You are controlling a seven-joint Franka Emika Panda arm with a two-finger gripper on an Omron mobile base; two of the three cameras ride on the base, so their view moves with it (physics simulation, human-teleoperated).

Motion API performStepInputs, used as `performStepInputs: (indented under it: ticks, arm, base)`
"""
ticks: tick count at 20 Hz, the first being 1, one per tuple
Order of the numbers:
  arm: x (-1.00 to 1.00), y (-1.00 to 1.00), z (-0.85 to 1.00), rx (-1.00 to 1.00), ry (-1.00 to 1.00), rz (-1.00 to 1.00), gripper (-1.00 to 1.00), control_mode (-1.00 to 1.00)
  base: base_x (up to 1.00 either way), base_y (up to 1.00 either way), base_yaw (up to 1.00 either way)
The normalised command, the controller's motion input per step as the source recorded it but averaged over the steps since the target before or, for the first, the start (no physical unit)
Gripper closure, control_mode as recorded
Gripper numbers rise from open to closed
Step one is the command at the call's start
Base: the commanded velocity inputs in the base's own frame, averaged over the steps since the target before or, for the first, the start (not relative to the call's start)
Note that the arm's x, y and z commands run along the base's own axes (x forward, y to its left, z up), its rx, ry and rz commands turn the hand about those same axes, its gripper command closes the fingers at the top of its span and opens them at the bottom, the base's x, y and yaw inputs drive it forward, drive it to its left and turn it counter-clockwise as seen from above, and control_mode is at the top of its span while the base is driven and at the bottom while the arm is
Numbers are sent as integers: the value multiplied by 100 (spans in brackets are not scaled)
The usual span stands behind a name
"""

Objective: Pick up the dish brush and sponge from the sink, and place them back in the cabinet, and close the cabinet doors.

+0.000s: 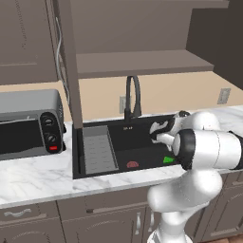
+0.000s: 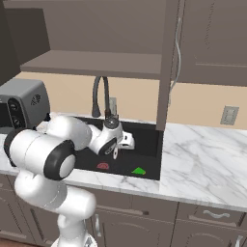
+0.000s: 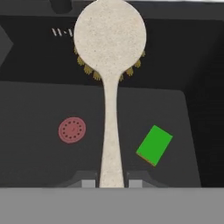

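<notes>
My end effector (image 3: pixel 111 183) grips the dish brush (image 3: pixel 110 52) by its handle end, lifted for the cabinet (image 1: pixel 142 61). The sponge (image 3: pixel 154 145) waits in the sink (image 3: pixel 183 65).

A speckled cream dish brush (image 3: pixel 110 65) with short mustard-yellow bristles stands out against a matte black sink (image 3: pixel 39 113) holding a dusty red drain disc (image 3: pixel 72 129) ringed with tiny dots, a bright green sponge (image 3: pixel 154 145) with a thin yellow-brown edge, and a grey ribbed tray (image 1: pixel 98 152). The counter (image 2: pixel 202 159) is white marble with pale grey veining, the wall (image 1: pixel 180 92) behind is tan, and the faucet (image 1: pixel 132 97) is black. The cabinet (image 2: pixel 96 62) and cabinet doors (image 2: pixel 166 62) are dark brown, beside a grey toaster oven (image 1: pixel 28 123) with black knobs and a small red button.
</notes>
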Motion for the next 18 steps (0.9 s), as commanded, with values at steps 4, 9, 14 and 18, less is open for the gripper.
performStepInputs:
  ticks: [4, 9, 14, 18]
  arm:
    - [-44, -6, 53, 0, -6, 0, 100, -100]
    - [-40, -5, 60, 0, -1, 0, 100, -100]
    - [-35, -6, 62, 0, 0, 0, 100, -100]
    - [-30, -4, 57, 0, 0, 0, 100, -100]
  base:
    - [0, 0, 0]
    - [0, 0, 0]
    - [0, 0, 0]
    - [0, 0, 0]
